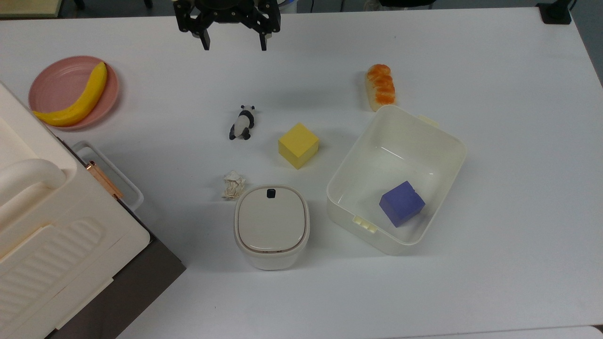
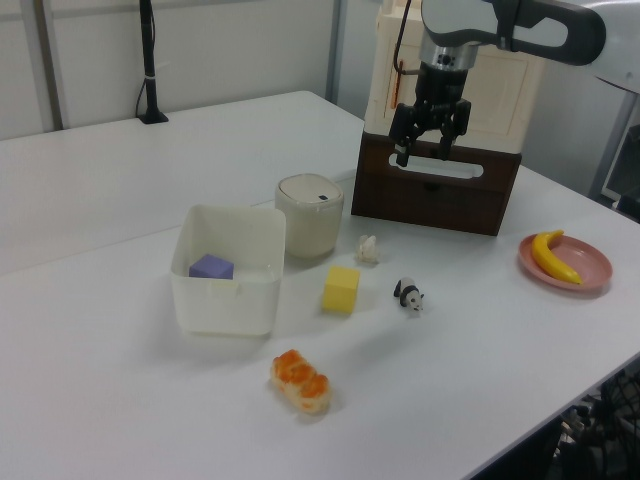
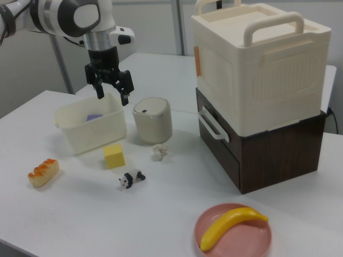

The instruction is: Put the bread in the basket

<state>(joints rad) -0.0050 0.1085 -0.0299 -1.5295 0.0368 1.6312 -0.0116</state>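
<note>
Overhead, the gripper (image 1: 234,45) hangs in the air with its two fingers spread apart and nothing between them, near the top view's upper edge and well apart from the task's things. One bread (image 1: 380,86) lies on the white table (image 1: 509,141), just beside the upper corner of the one basket (image 1: 451,141) in the top view, outside it. Inside the basket sits one purple cube (image 1: 402,203). On the table there are also one yellow cube (image 1: 298,145), one toy panda (image 1: 242,123) standing on its feet, one crumpled scrap of paper (image 1: 233,184) and one lidded white bin (image 1: 271,226), its lid on. One pink plate (image 1: 56,84) carries one banana (image 1: 77,99). At the top view's left stands one cream case (image 3: 257,64) with a handle, stacked on one dark wooden drawer box (image 3: 268,144). In the left view the bread (image 2: 300,381) lies nearest the camera, in front of the basket (image 2: 228,300).
</note>
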